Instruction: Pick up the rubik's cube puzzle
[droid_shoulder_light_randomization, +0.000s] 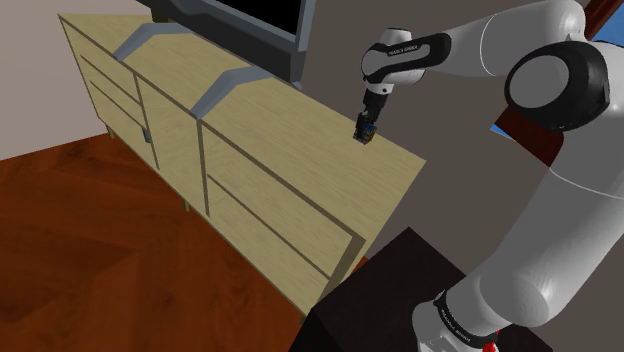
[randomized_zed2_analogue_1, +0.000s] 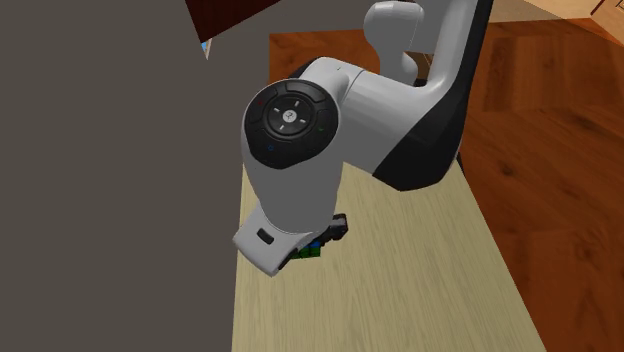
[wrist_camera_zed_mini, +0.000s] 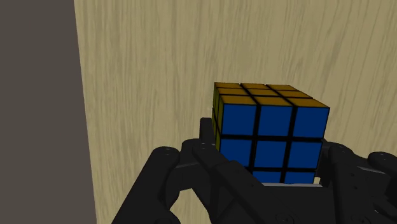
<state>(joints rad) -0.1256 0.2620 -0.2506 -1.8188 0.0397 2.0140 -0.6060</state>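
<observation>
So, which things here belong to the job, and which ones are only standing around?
For the job: cube; hand, its fingers clasped on the cube.
Only standing around: cabinet; TV; wall.

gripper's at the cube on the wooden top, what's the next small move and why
Probably a short straight lift. In the wrist view the black gripper has its fingers against both sides of the blue and orange rubik's cube, so it looks clasped, low over the pale wooden sideboard top and near the grey wall. Rising vertically should avoid that wall.
</observation>
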